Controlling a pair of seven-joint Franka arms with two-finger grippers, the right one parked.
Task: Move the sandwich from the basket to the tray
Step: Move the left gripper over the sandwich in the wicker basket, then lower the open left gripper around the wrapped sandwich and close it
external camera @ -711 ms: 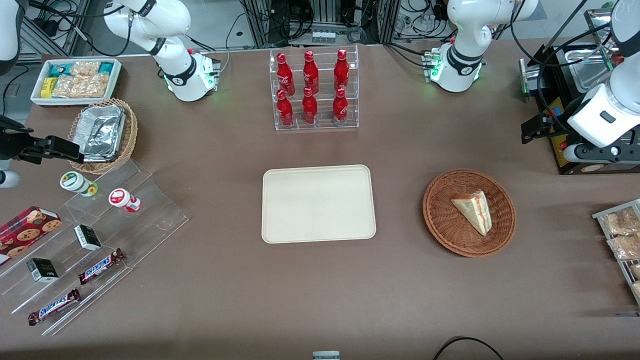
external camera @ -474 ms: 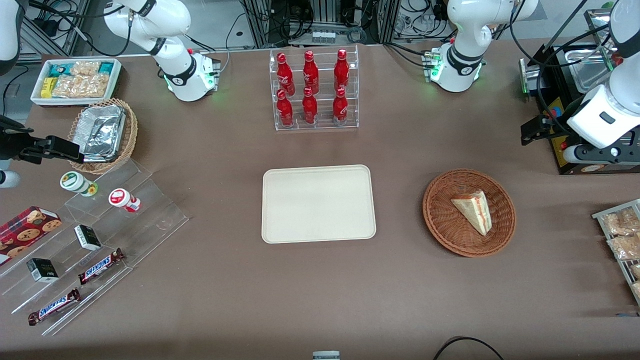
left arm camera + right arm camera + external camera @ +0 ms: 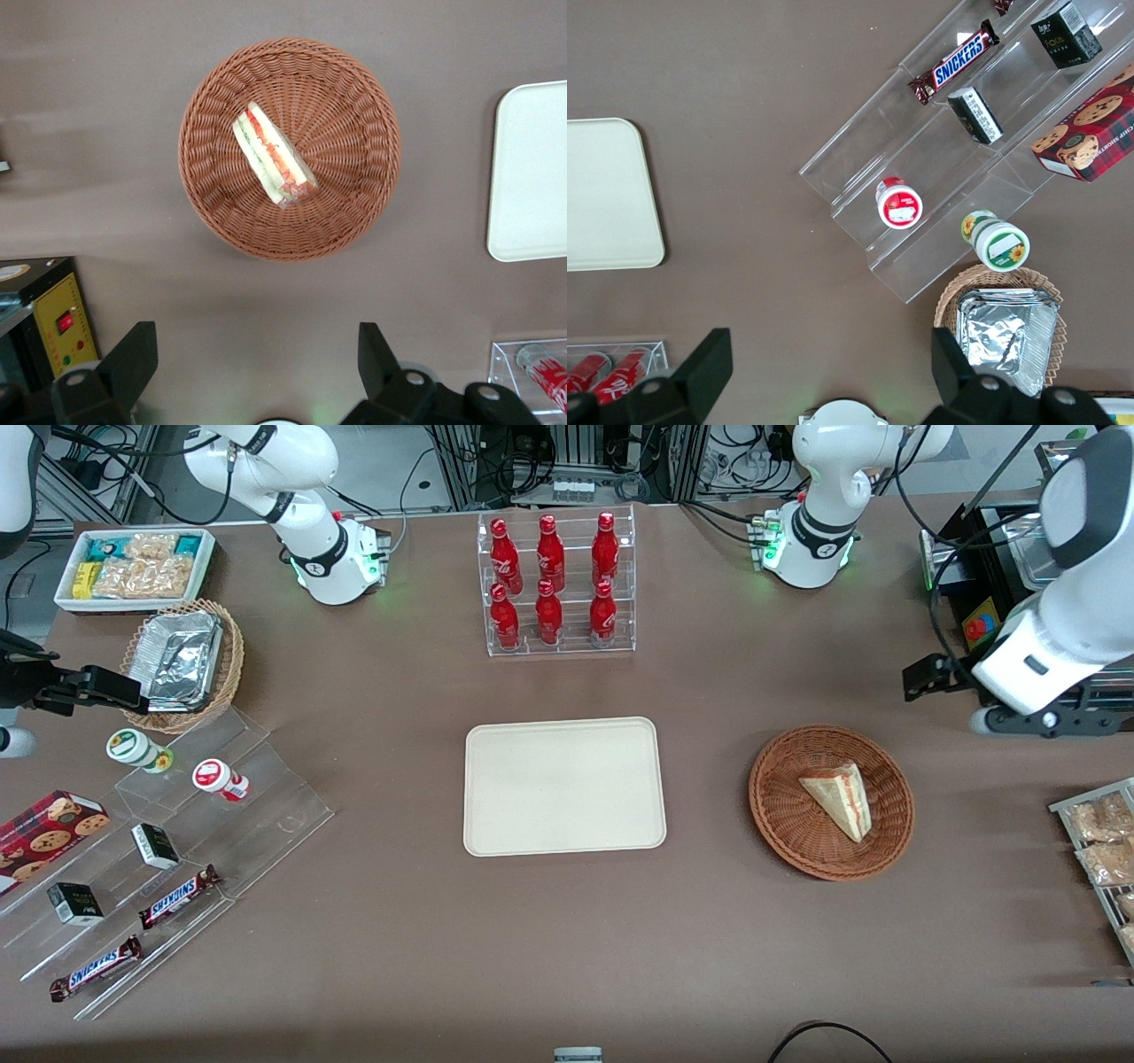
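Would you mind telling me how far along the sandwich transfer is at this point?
Nothing is done yet: the sandwich lies in the basket and the tray is bare. In hand is the approach: the pincer is open above the table beside the basket. Left: grasping, carrying and placing.
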